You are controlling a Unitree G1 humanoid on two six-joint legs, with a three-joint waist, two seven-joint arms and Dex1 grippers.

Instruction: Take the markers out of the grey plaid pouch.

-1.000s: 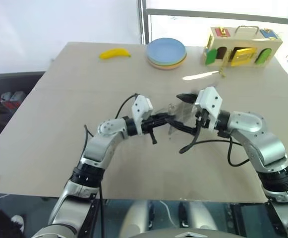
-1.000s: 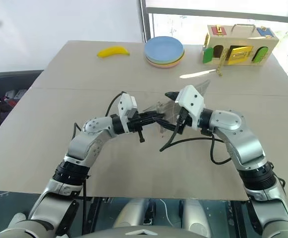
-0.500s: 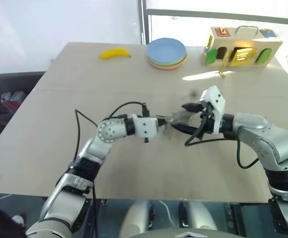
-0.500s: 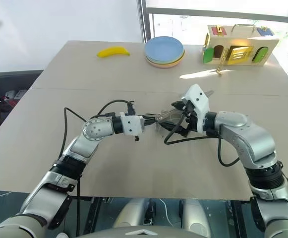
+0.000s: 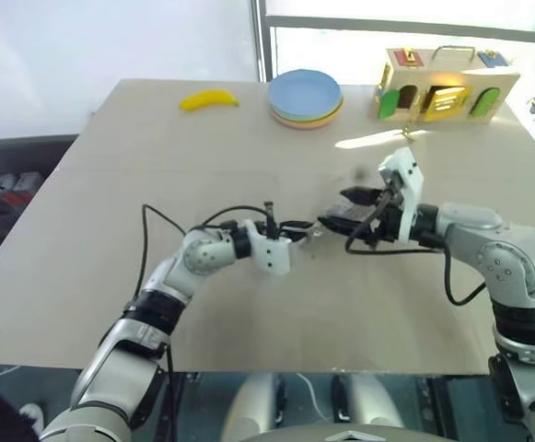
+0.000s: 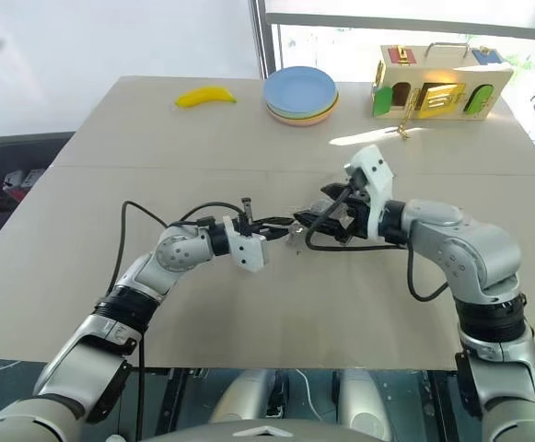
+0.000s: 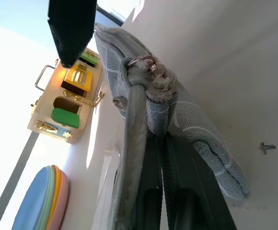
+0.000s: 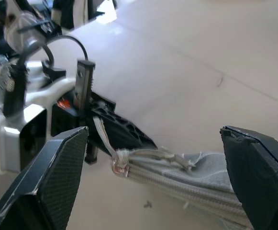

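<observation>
The grey plaid pouch (image 5: 333, 222) hangs low over the middle of the table (image 5: 110, 184), stretched between my two hands. My left gripper (image 5: 302, 227) is shut on the pouch's end by the zipper ring (image 7: 143, 62), with the fabric (image 7: 201, 134) bunched around its fingers. My right gripper (image 5: 343, 208) faces it from the right and is open. Its two wide fingers (image 8: 57, 177) stand apart on either side of the pouch (image 8: 196, 187) without pinching it. The markers are hidden.
A yellow banana (image 5: 208, 98) lies at the far left of the table. A stack of pastel plates (image 5: 306, 97) sits at the back centre. A wooden latch box (image 5: 442, 87) stands at the back right. Black cables loop from both wrists.
My left wrist has rolled over and the forearm has dropped toward the table. The right wrist has rolled too. The pouch sits lower and flatter between the hands.
</observation>
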